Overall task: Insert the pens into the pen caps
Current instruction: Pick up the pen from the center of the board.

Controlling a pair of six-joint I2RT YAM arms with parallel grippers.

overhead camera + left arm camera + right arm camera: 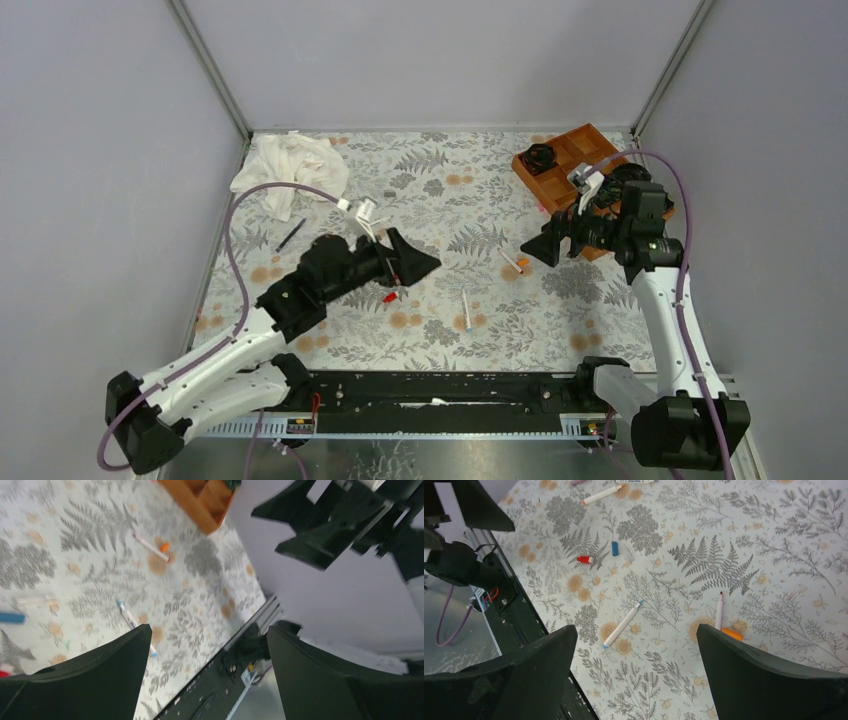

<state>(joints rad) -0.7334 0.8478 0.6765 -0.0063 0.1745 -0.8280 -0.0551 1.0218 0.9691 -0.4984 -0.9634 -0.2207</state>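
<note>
Several pens lie loose on the fern-print mat. A blue-tipped white pen (pixel 467 310) (pixel 622 624) (pixel 134 625) lies near the middle front. A red-tipped pen (pixel 719 611) (pixel 512 262) rests beside an orange cap (pixel 731 634) (pixel 164 546). An orange-tipped pen (pixel 601 495) lies farther off, and a dark pen (pixel 290 235) at the left. A red cap (pixel 585 559) (pixel 389 297) and a blue cap (pixel 614 548) sit close together under my left gripper (pixel 415 262) (pixel 210 629), which hangs open and empty. My right gripper (pixel 540 245) (pixel 636 629) is open and empty above the red-tipped pen.
A wooden compartment tray (pixel 570 165) with a black rosette (pixel 540 155) stands at the back right, behind the right arm. A crumpled white cloth (pixel 290 165) lies at the back left. The black rail (pixel 440 390) runs along the near edge.
</note>
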